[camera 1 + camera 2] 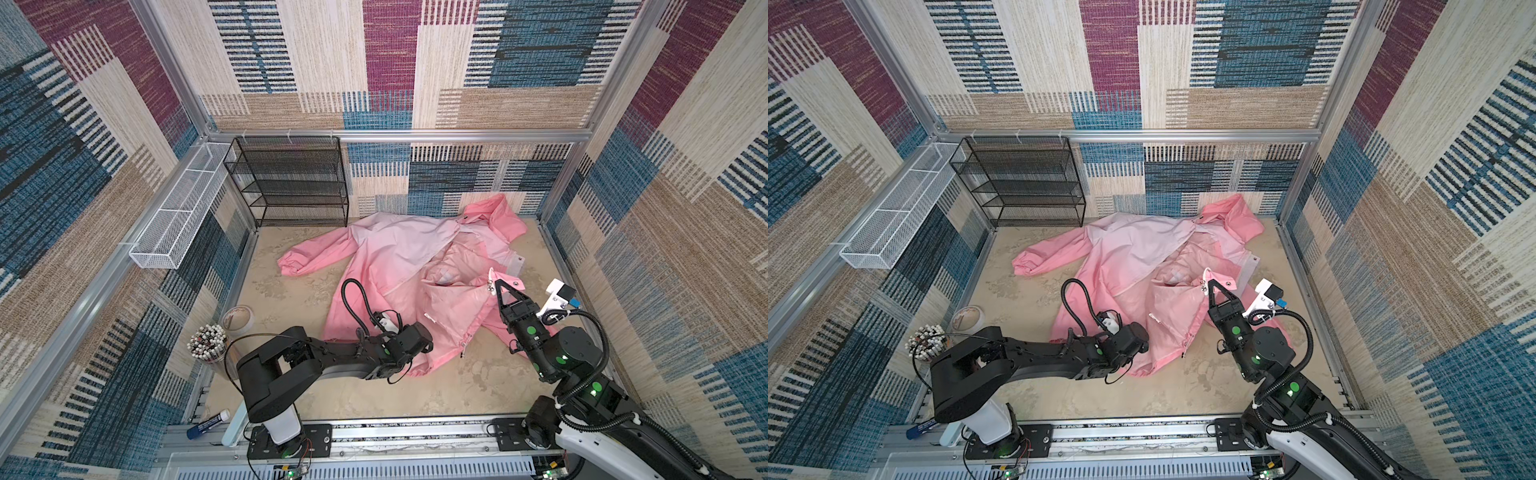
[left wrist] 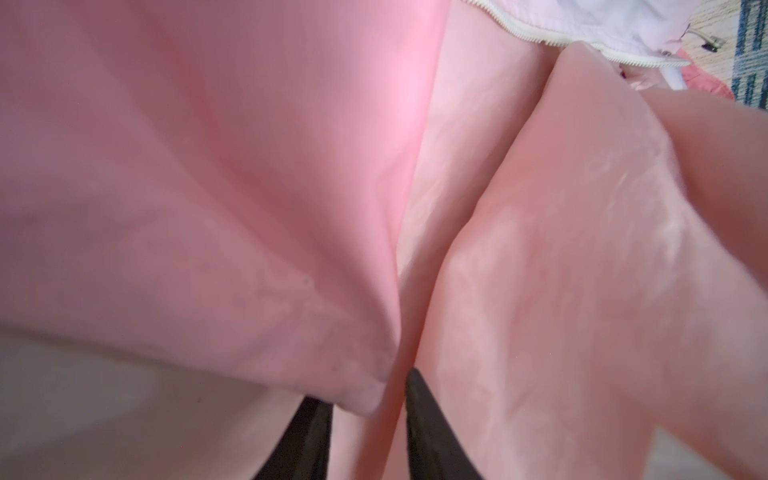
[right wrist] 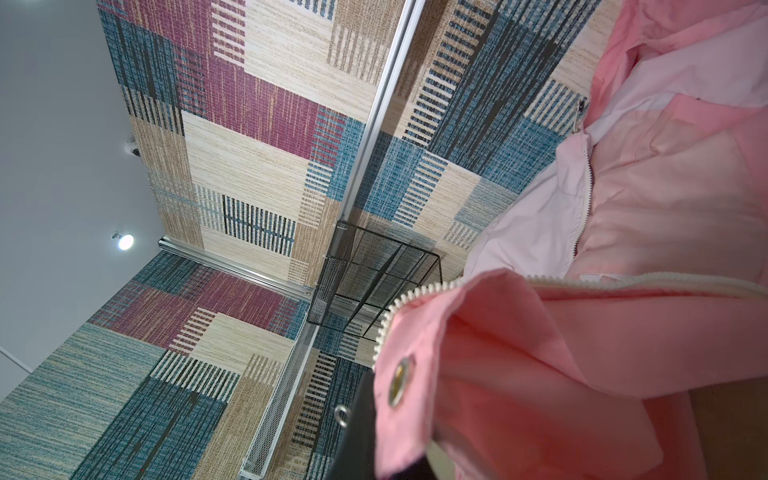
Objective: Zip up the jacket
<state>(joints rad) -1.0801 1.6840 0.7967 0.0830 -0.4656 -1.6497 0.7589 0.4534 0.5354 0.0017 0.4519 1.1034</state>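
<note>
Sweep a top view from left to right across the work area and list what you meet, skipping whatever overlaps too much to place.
pen cup → tape roll → jacket cuff → left claw → right claw

The left arm (image 1: 332,353) stretches low toward the middle, the left hand (image 2: 368,392) with fingers (image 2: 428,424) slightly apart astride a fold of the jacket (image 1: 386,249), while the bent right arm (image 1: 573,349) reaches forward, the right hand (image 1: 497,284) pinching the jacket's edge.
</note>
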